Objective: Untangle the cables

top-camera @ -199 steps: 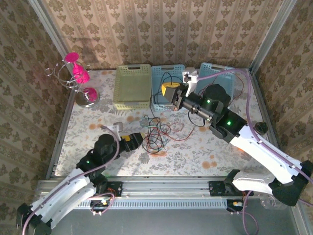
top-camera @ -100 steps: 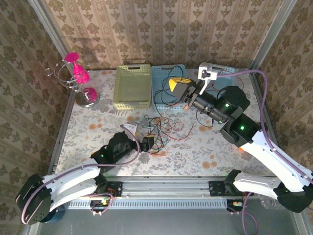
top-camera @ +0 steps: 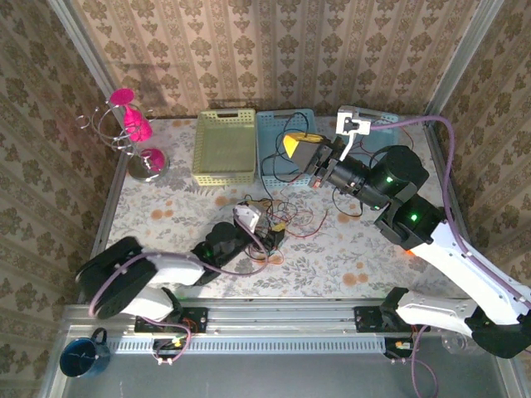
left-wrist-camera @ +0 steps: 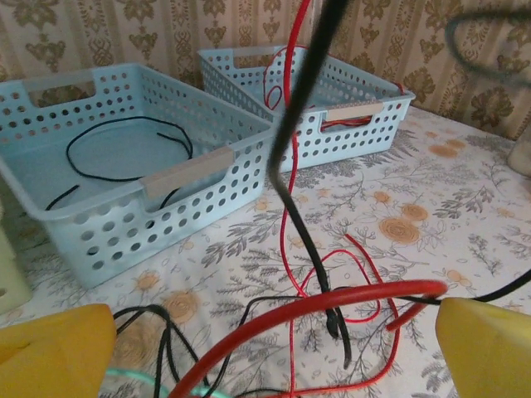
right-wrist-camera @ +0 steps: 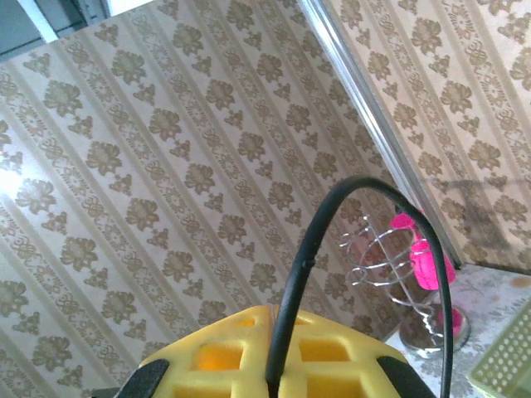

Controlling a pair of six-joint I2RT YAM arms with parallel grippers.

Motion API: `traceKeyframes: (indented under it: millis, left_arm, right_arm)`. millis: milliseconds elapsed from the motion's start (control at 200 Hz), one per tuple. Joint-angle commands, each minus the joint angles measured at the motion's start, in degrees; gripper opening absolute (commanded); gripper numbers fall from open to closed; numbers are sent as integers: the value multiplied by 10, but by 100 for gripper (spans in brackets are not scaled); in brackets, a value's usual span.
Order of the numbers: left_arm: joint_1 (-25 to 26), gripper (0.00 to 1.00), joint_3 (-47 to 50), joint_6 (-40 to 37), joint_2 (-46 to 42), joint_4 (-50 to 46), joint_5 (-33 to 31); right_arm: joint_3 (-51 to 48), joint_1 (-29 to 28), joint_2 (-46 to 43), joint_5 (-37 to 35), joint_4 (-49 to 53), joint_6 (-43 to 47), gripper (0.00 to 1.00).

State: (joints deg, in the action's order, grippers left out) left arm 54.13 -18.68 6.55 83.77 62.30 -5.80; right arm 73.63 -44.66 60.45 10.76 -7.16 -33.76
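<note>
Cables [top-camera: 274, 222], thin flexible strands in red, black and one teal-green, lie in a loose tangle on the floral-patterned table [top-camera: 158, 211], at the centre of the top view. One black cable [right-wrist-camera: 303, 265] rises out of the heap toward the upper middle of that frame. There my right arm's fingers [top-camera: 301, 149] are clamped on it over a light-blue perforated plastic basket [top-camera: 270, 116]. In the right wrist view it arches up and over from between the closed yellow pads.

My left arm's fingers [left-wrist-camera: 51, 350] stand wide apart, low at the tangle. A red cable [left-wrist-camera: 332, 300] arches across the gap between them, and nothing is gripped.

I judge the step in hand to be drawing one strand free while the heap gets pinned. Next I'd want the left fingers to close on the crossing strands rather than on the lifted black one. Then I'd ease the right arm away gently so no loop cinches into a knot.
</note>
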Motion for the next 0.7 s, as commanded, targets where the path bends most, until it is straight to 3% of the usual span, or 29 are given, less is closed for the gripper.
traceKeyframes:
  millis: [0,250,320,385,485,520,695]
  left_arm:
    - [15,100,-55,-53,47,122,-9]
    - [20,100,-135,-84,105,123,-67]
    - [12,94,-147,-73,119,123,-76]
    - [-3,77,-151,-44,127,123,-51]
    - [-19,17,-146,-7,125,122,-16]
    - [-22,0,-140,-1,123,122,-13]
    - [-37,0,-85,32,121,122,-9]
  right_arm:
    - [17,-9,-3,7,-6,-15,0]
    - [9,-16,-18,3,-7,-24,0]
    - [6,-19,-22,3,-10,-25,0]
    - [4,-20,-27,1,-8,-23,0]
    - [5,-20,-39,-16,3,-4,0]
    - [7,-19,-42,-22,8,6,0]
    - [18,-8,-54,-40,-12,51,0]
